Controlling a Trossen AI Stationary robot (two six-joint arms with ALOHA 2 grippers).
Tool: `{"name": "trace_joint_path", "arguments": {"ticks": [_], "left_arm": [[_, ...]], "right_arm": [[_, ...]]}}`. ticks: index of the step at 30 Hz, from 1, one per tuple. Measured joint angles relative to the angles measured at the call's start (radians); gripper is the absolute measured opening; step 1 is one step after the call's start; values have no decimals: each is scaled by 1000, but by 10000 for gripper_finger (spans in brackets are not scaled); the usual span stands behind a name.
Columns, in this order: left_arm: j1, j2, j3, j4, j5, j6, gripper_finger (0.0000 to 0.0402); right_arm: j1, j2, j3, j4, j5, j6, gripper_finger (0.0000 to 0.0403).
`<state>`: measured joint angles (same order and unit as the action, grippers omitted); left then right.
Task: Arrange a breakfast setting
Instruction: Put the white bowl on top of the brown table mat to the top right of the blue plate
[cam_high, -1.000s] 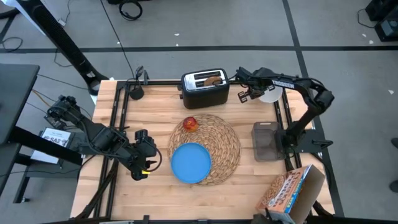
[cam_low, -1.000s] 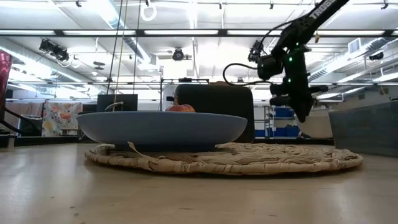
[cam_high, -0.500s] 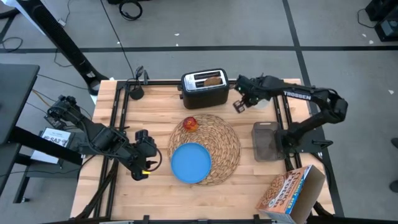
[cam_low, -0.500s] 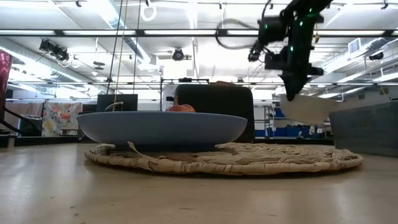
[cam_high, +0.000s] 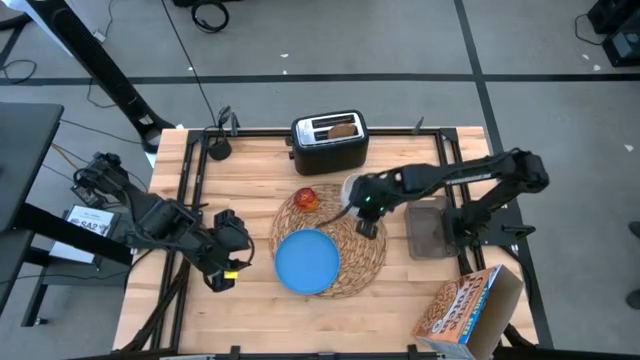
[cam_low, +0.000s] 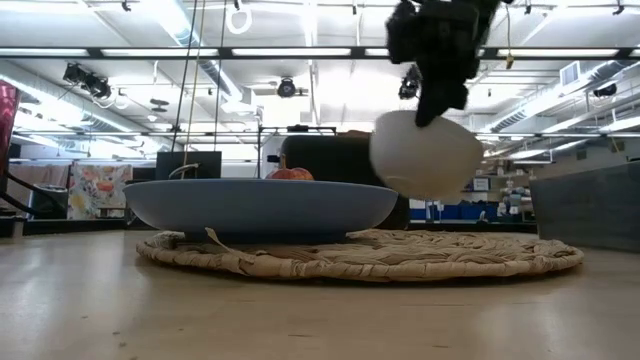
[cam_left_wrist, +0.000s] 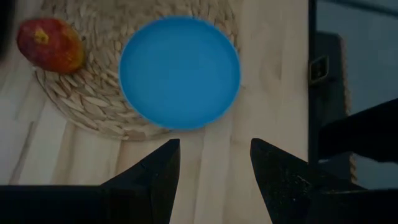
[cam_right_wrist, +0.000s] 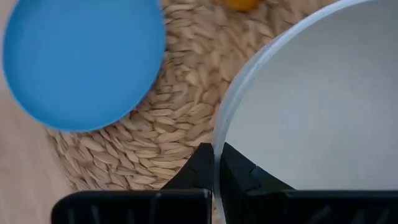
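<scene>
White bowl (cam_right_wrist: 311, 106) cut off by right wrist view's edge.

The surface (cam_high: 250, 165) under my arms is pale wooden planks with a dark rail frame along its edges. A round straw mat (cam_high: 345, 250) lies near its middle. A black toaster (cam_high: 329, 143) stands at the far edge, just behind the mat. A dark tray (cam_high: 425, 228) rests to the mat's right. A small black object (cam_high: 217, 150) sits near the far left corner.
</scene>
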<state>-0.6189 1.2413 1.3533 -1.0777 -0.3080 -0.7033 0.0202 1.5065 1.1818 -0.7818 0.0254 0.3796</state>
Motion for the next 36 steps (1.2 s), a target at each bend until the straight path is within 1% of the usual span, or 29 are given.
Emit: {"name": "trace_joint_path", "arguments": {"ticks": [4, 8, 13, 17, 21, 31, 36], "left_arm": [[-8, -6, 11, -8, 2, -27, 203], [-36, -10, 12, -29, 2, -75, 203], [-61, -12, 12, -45, 5, -117, 203], [-64, -13, 12, -48, 4, -124, 203], [-56, -13, 12, -48, 4, -118, 203], [-40, -13, 11, -45, 1, -97, 203], [-40, -13, 11, -44, 2, -97, 203]], "right_arm": [[47, 101, 99, -8, 29, -110, 12], [73, 191, 188, -48, 34, -229, 12], [112, 273, 240, -97, 32, -343, 12], [139, 317, 240, -142, 10, -370, 12], [158, 340, 240, -153, 22, -399, 13], [162, 347, 240, -168, 30, -407, 23], [161, 347, 240, -167, 34, -408, 41]]}}
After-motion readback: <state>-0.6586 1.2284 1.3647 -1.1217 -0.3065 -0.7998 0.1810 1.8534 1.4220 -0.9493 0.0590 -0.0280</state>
